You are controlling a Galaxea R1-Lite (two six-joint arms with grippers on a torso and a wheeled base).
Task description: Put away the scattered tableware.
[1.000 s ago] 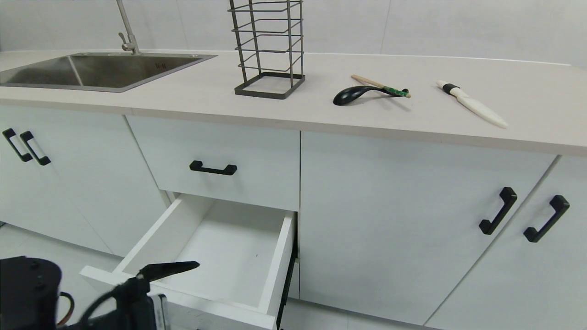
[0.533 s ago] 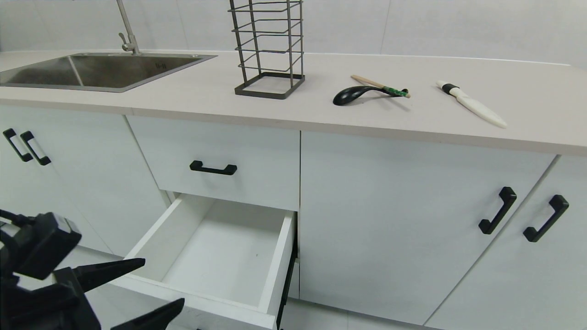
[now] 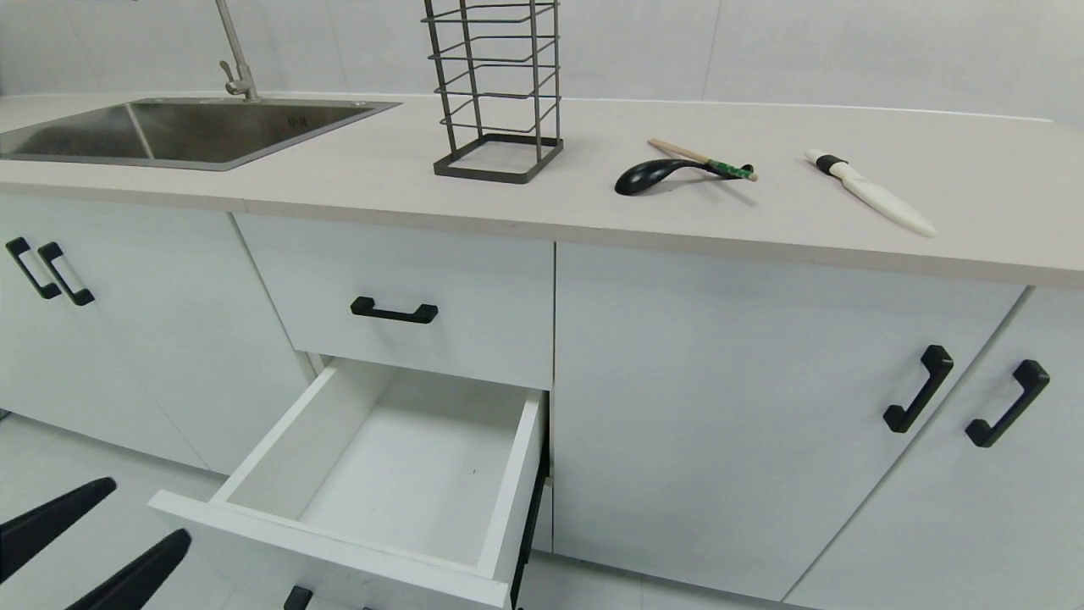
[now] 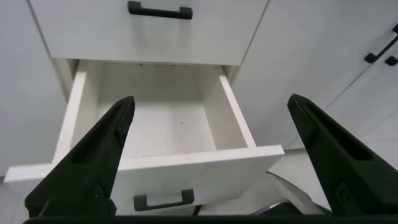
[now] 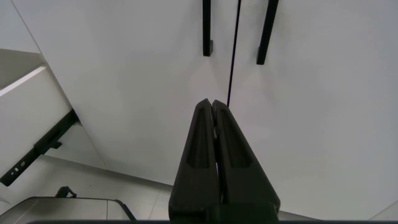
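Note:
On the counter lie a black spoon [image 3: 652, 175], wooden chopsticks [image 3: 701, 158] with a green band resting across the spoon's handle, and a white knife [image 3: 871, 191] with a black band further right. Below the counter the lower white drawer [image 3: 373, 551] stands pulled out with a bare bottom [image 4: 161, 130]. My left gripper [image 3: 93, 546] is open, low at the left in front of the drawer's front corner, holding nothing; its fingers [image 4: 87, 162] frame the drawer. My right gripper [image 5: 214, 118] is shut and empty, facing white cabinet doors.
A dark wire rack [image 3: 498, 93] stands on the counter left of the spoon. A steel sink [image 3: 182, 131] with a faucet sits at the far left. The upper drawer [image 3: 394, 310] is closed. Black-handled cabinet doors [image 3: 919, 390] flank the drawers.
My left gripper has drawn back from the drawer front, up and to the left, with its fingers spread. The drawer stays pulled out. The tableware has not moved.

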